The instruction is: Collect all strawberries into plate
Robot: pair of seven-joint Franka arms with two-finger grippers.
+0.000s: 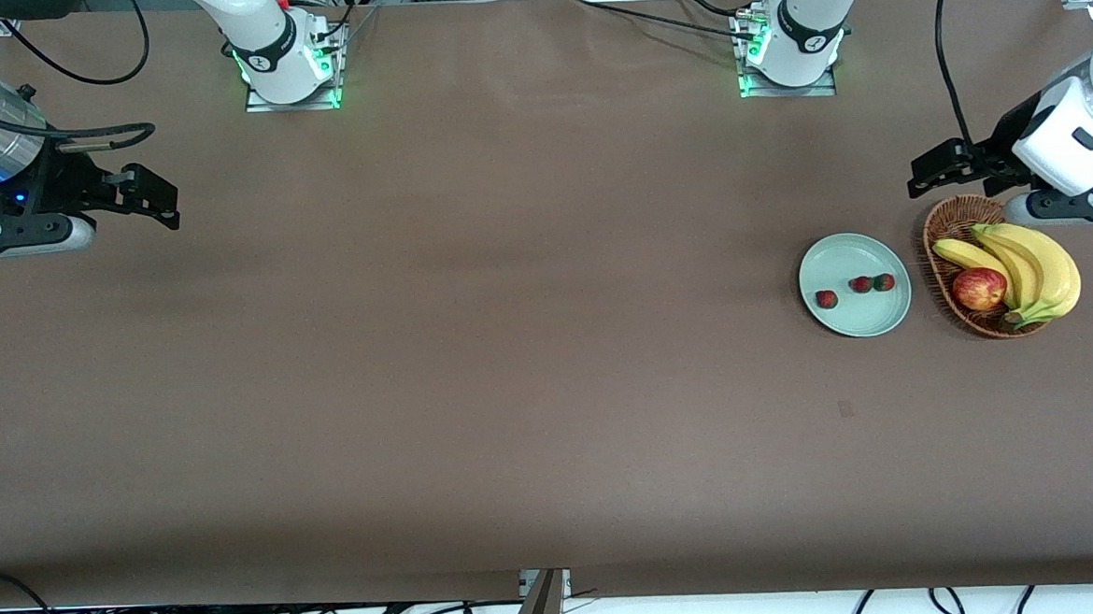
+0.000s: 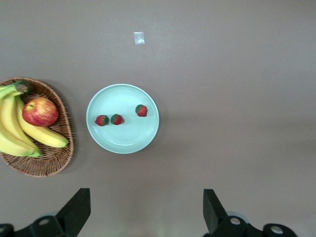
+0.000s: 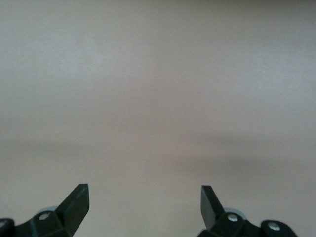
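My left hand (image 1: 934, 174) hangs spread and empty in the air over the surface (image 1: 511, 346), just by the wicker basket (image 1: 949, 220) at the left arm's end. My right hand (image 1: 155, 195) hangs spread and empty over bare cloth at the right arm's end, waiting. All three strawberries lie on the mint-green plate (image 1: 848, 254): two (image 1: 861, 284) (image 1: 884, 282) touch side by side, and the third (image 1: 826, 299) sits apart from them, slightly nearer the front camera. The plate stands just beside the basket, toward the right arm's end of it. In the basket rest a bunch of bananas (image 1: 1036, 272) and a red-yellow apple (image 1: 979, 289).
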